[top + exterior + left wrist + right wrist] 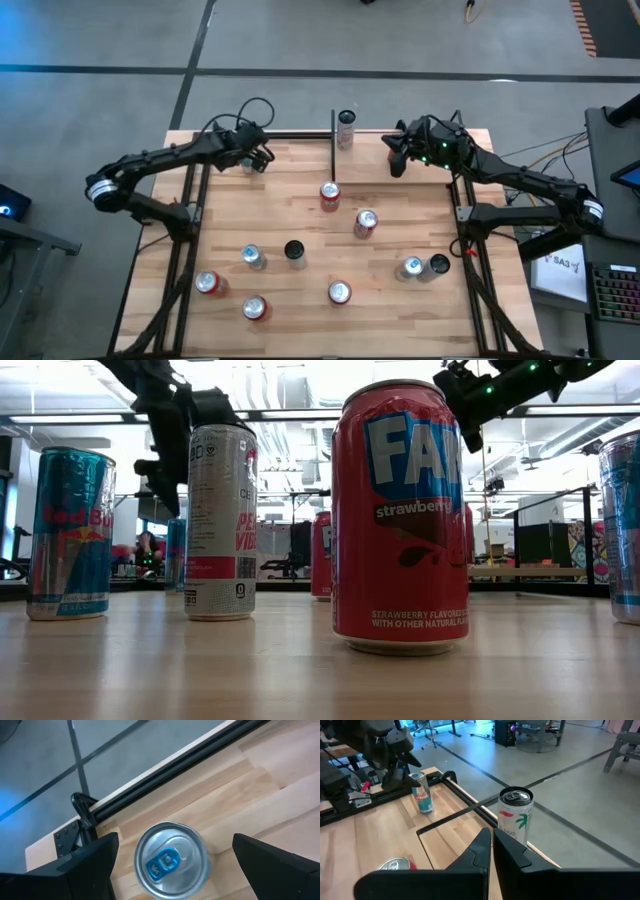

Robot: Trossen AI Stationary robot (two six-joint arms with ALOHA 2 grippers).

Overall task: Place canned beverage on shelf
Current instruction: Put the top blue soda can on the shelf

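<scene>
Left end effector (170, 865) is held spread wide directly above a blue-tabbed can (171, 861) at the tabletop (400, 215) corner, one finger either side, not touching. Right end effector (491, 847) is pressed together, empty; just beyond it a white can (515, 815) stands on the shelf (334, 140). Other cans are scattered in front of both.

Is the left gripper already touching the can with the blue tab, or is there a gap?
Apart. In the left wrist view, the left gripper is open and bare wood shows between each finger and the blue-tab can standing between them.
</scene>
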